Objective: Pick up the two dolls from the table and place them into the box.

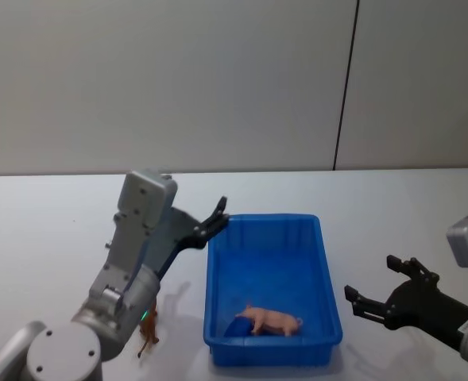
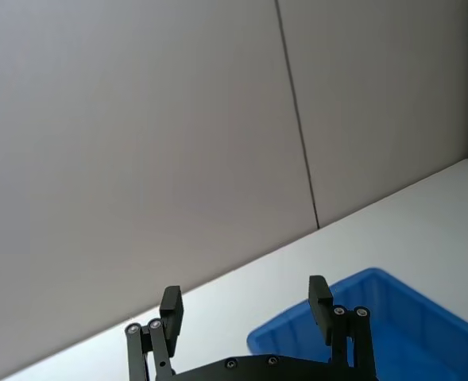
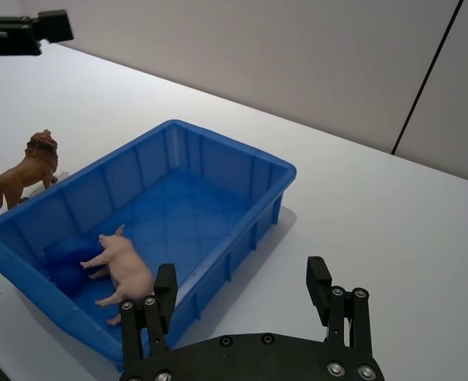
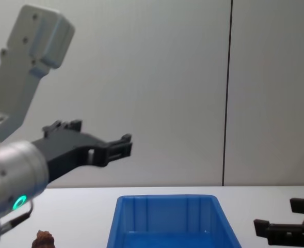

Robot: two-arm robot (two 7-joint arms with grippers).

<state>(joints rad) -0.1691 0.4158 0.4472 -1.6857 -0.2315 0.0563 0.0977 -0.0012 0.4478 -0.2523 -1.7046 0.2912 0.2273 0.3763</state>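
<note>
Low at the right, the right gripper (image 1: 370, 279) hung just above the table (image 1: 43, 222), its 2 fingers spread wide around nothing, its arm cut off by the head view's edge. Left of the 1 box (image 1: 272, 348), 1 brown lion figure (image 1: 148, 333) stood on the table well away from the wall, half hidden behind the left arm. Inside the box, near its front wall, lay 1 pink pig figure (image 1: 272, 321) on its side, touching 1 darker blue lump (image 1: 237, 326) that was hard to tell from the floor. Farther back, the left gripper (image 1: 220, 211) hovered high by the box's far left corner, fingers parted and empty.
</note>
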